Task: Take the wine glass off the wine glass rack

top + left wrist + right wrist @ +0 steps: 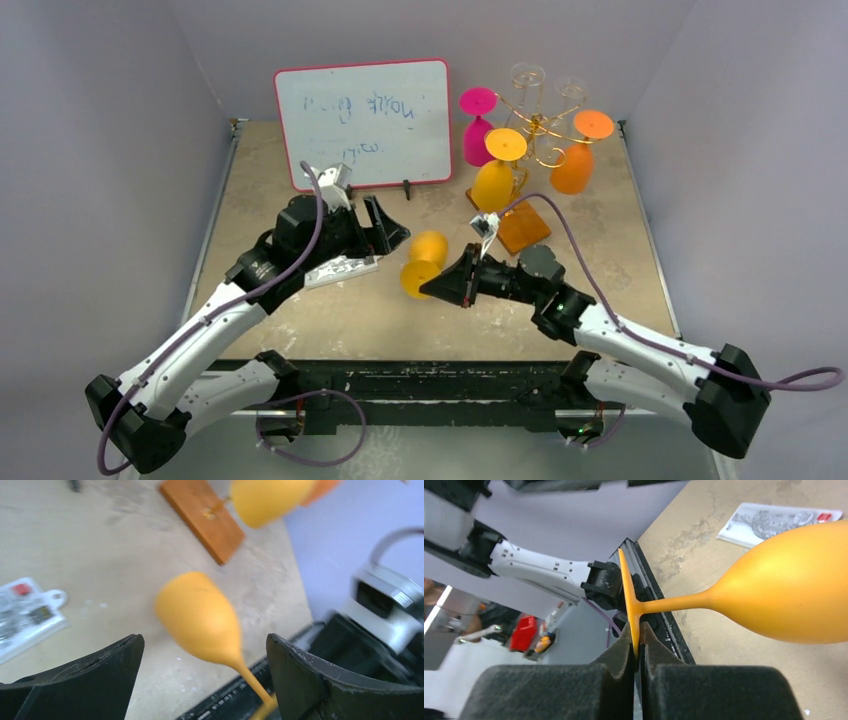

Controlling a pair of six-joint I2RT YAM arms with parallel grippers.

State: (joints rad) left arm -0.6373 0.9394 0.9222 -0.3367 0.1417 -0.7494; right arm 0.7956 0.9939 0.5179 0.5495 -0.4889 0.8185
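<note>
While the right gripper (637,636) pinches the flat foot of the yellow-orange wine glass (794,595) between its 2 closed fingers, the glass lies sideways in the air above the table (600,270). It is off the wine glass rack (540,130), near the front of the wooden base (525,230). The left gripper (203,642) stands wide open, with the bowl just beyond its fingertips. Other glasses (578,150) hang upside down on the rack.
</note>
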